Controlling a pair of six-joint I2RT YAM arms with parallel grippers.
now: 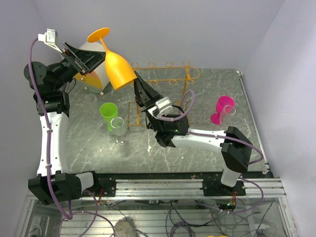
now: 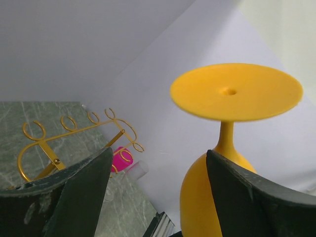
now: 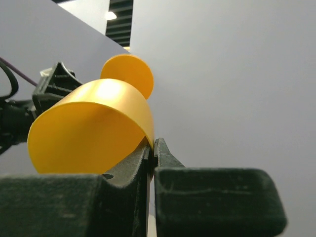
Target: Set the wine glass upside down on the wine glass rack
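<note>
The orange wine glass (image 1: 118, 69) hangs in the air above the table's back left, tilted with its foot up and to the left and its bowl down. My right gripper (image 1: 138, 80) is shut on the bowl's rim, one finger inside and one outside, as the right wrist view (image 3: 154, 145) shows on the glass (image 3: 89, 128). My left gripper (image 1: 94, 63) is open, its jaws wide apart beside the bowl and stem; in the left wrist view (image 2: 158, 163) the glass (image 2: 232, 94) stands by the right finger. The orange-gold wire rack (image 1: 168, 74) stands on the table just right of the glass, also in the left wrist view (image 2: 74, 131).
A green cup (image 1: 107, 111) and a clear glass (image 1: 118, 125) stand left of the rack's near end. A pink glass (image 1: 223, 108) with a clear glass (image 1: 230, 110) beside it stands at the right. A white container (image 1: 96, 75) is behind my left gripper. Walls enclose the table.
</note>
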